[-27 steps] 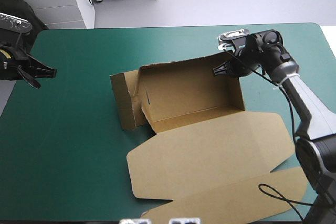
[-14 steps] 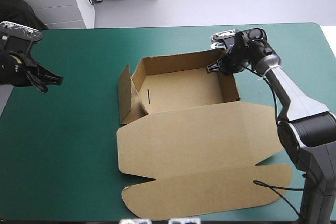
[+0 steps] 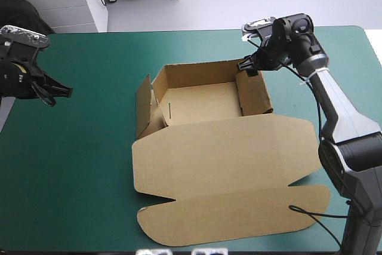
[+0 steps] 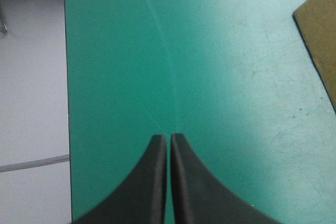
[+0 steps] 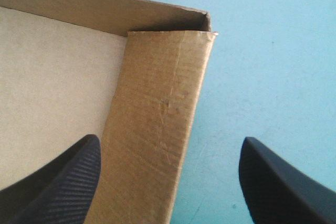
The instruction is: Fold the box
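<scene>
Straddling box (image 3: 227,147) right wall, right gripper (image 5: 168,141) wide open, empty; left gripper (image 4: 169,137) closed, empty, over teal-green cover (image 4: 121,51).

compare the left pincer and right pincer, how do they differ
The left pincer is shut; the right pincer is open. The left pincer hangs over bare teal-green cover, apart from the box; the right pincer straddles the box's right wall at its far corner. Both hold nothing.

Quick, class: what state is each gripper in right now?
Left gripper: shut, holding nothing.
Right gripper: open, astride a side wall of the box.
</scene>
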You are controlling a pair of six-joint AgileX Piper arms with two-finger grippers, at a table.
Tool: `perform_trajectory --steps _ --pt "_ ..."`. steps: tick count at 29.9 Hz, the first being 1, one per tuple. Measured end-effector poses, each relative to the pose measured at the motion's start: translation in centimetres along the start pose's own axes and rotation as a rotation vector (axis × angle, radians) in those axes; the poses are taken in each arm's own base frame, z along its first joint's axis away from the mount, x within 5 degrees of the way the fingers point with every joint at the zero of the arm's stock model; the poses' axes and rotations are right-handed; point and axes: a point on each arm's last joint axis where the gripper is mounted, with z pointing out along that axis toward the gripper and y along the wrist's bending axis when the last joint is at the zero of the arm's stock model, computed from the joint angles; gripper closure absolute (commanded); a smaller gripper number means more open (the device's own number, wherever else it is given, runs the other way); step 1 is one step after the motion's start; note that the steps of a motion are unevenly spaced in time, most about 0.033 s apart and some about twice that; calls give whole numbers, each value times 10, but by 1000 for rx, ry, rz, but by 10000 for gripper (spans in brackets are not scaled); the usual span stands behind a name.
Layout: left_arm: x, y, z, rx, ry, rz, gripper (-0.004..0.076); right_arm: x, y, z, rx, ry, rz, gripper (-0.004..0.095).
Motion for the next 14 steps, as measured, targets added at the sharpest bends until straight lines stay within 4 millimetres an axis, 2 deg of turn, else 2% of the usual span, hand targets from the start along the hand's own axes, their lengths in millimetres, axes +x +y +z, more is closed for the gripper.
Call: perform_trajectory --steps 4,7,14 --pt "0 0 0 0 1 0 715 2 1 2 -11 10 4 220" --pt "0 0 0 1 2 0 715 8 3 12 -23 50 6 220" --pt "0 0 0 1 5 0 715 30 5 58 -34 206 5 227"
